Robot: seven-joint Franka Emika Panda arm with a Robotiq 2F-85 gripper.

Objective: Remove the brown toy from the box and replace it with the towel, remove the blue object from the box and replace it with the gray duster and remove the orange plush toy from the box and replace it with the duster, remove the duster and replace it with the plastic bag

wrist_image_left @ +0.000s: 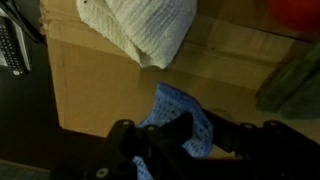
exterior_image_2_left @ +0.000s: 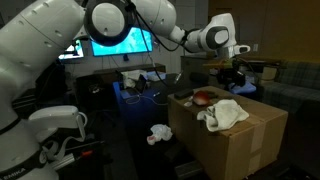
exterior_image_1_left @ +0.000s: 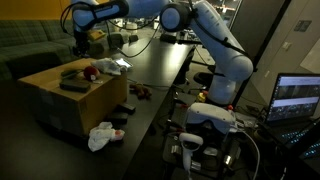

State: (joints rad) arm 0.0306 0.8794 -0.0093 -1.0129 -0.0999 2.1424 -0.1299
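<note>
In the wrist view a blue patterned cloth object (wrist_image_left: 178, 108) is held over the box (wrist_image_left: 90, 90) near its edge. My gripper (wrist_image_left: 195, 135) is shut on it, its dark fingers pinching the cloth from both sides. A white towel (wrist_image_left: 140, 25) lies further along the box top. The orange plush toy (wrist_image_left: 295, 10) shows at the corner and the gray duster (wrist_image_left: 295, 85) at the right edge. In both exterior views the gripper (exterior_image_1_left: 82, 50) (exterior_image_2_left: 232, 75) is low over the far side of the box (exterior_image_1_left: 70, 105) (exterior_image_2_left: 240, 145). The plastic bag (exterior_image_1_left: 102, 135) (exterior_image_2_left: 160, 133) lies on the dark table beside the box.
A small brown toy (exterior_image_1_left: 140, 92) rests on the table past the box. A keyboard (wrist_image_left: 12, 50) lies beyond the box edge. Lit screens (exterior_image_2_left: 115, 42) (exterior_image_1_left: 297, 98), cables and a couch (exterior_image_1_left: 25, 45) surround the table.
</note>
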